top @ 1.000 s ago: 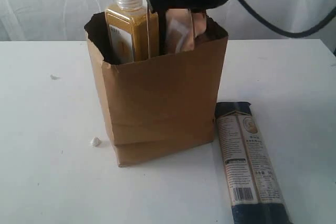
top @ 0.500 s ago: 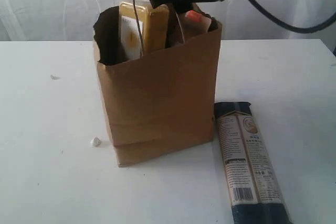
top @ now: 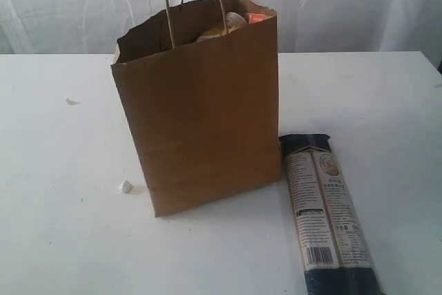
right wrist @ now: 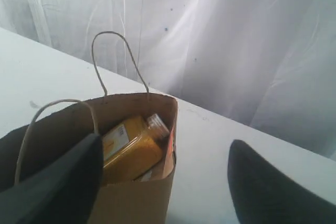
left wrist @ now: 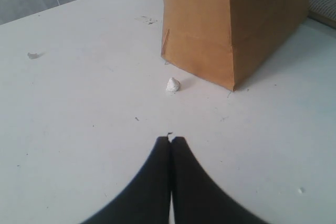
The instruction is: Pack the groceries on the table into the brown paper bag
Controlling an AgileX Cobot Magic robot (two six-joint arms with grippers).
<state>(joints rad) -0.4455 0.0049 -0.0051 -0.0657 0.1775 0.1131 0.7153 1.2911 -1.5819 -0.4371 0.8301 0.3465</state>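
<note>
White worktop point(top: 55, 240) lies under my left fingers point(left wrist: 155, 187), which are pressed together with nothing between them, low over the surface near a small white crumb point(left wrist: 172, 84). Next stands the brown paper bag point(top: 200, 115), upright, with the yellow white-capped bottle point(right wrist: 131, 148) tilted inside. My right fingers point(right wrist: 58, 182) hang open and empty, up and back from the bag. Further right, the long dark pasta pack point(top: 324, 212) lies flat just beside the bag, not yet packed. I judge it the next item. I should grip it across its narrow width near one end, stand it up, and lower it end first beside the bottle, clear of the handles point(top: 166, 5). The surface is plain and matte; pale curtains point(top: 359, 5) close off the back.
</note>
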